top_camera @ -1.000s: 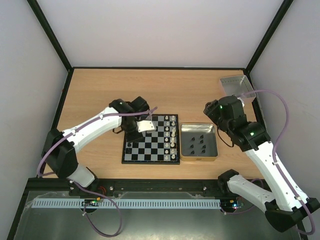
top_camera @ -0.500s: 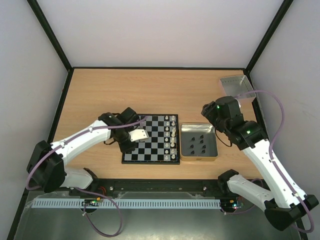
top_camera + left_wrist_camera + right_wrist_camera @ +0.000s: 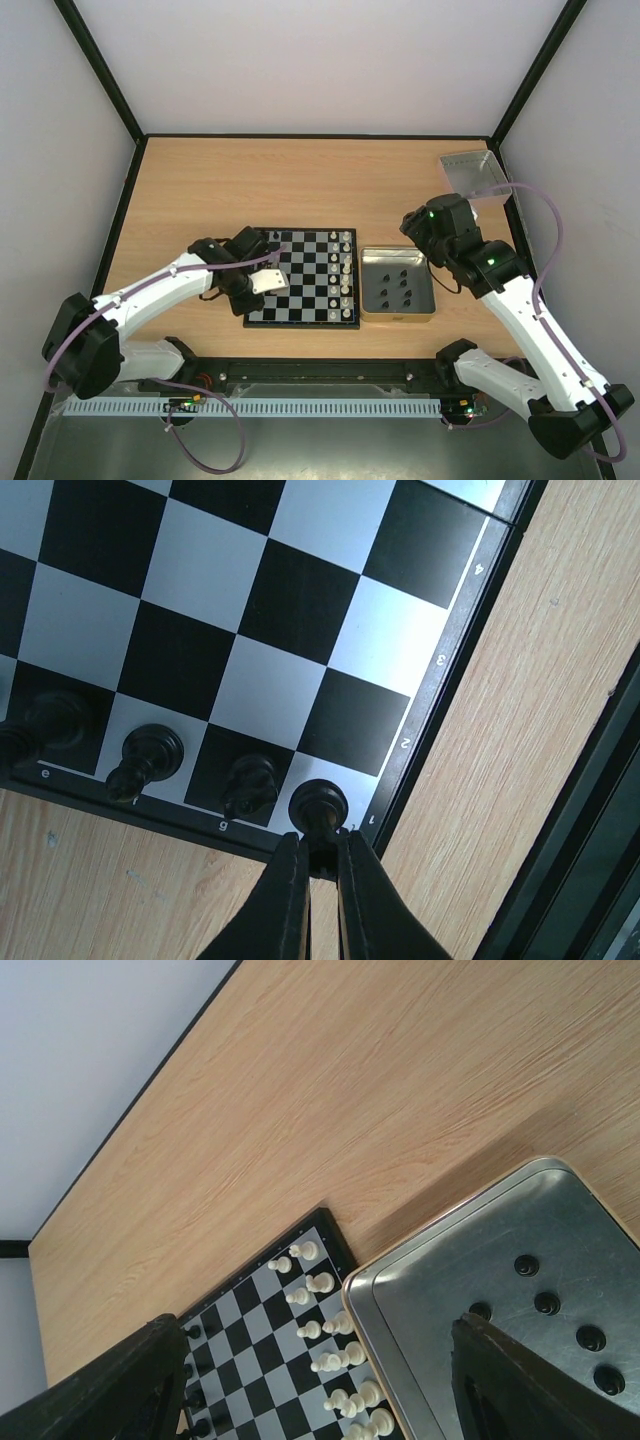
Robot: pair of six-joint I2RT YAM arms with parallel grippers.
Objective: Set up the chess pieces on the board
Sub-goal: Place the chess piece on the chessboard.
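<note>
Pale walls box in a wood-grain table. The left gripper (image 3: 320,848) has its fingers closed together, tips right behind a black corner piece (image 3: 318,802) on the board (image 3: 260,600), at its left edge. Whether they touch it I cannot tell. Beside it stands a black row (image 3: 145,755) of three more figures, likely a back rank being filled. The right gripper (image 3: 318,1325) hangs with fingers spread wide and empty by the far side of the gold-rimmed tin (image 3: 480,1250), probably ready to fetch one of the loose black pieces (image 3: 545,1303) inside. Cream pieces (image 3: 320,1310) stand in two files along the board's right side.
</note>
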